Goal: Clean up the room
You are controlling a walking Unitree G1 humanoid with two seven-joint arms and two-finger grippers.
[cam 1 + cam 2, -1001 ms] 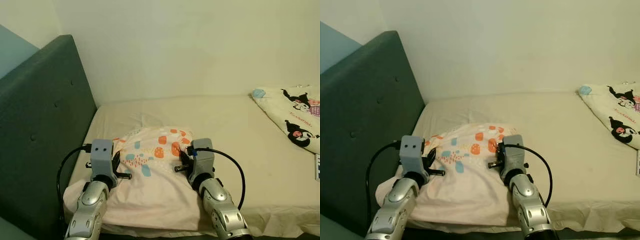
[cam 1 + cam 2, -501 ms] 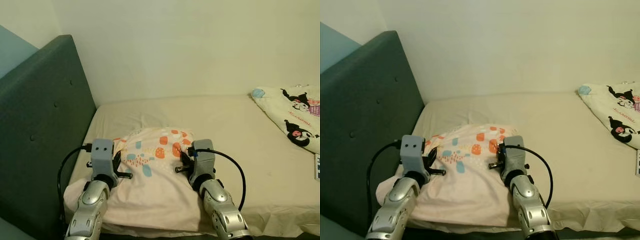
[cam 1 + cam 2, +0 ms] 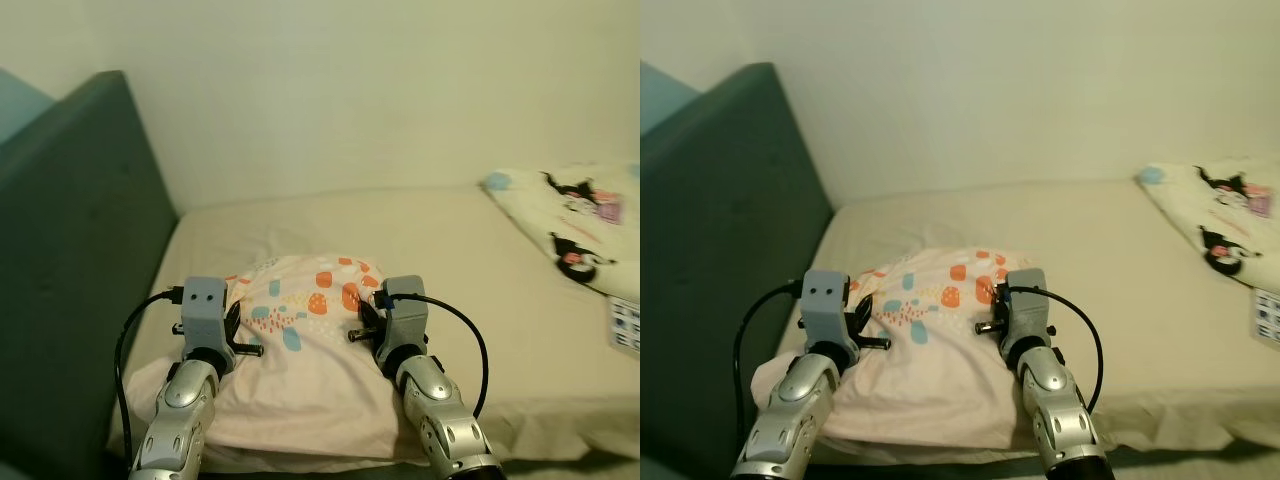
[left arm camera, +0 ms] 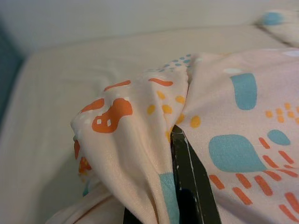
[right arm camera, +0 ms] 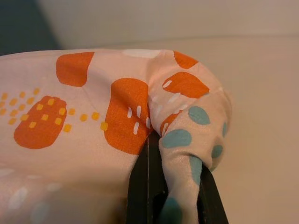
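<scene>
The pillow [image 3: 300, 350] hung above the bed [image 3: 450, 260] beside the headboard [image 3: 70, 270]. The left gripper [image 3: 238, 322] and right gripper [image 3: 365, 318] each pinched a pillow corner, fingers closed on fabric. Judged step: carrying the pillow; next, moving it right, away from the headboard, still held.

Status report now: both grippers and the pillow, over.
Left gripper and right gripper each shut on pillow fabric. Pillow held up above bed near headboard. Cartoon blanket far right, apart.
</scene>
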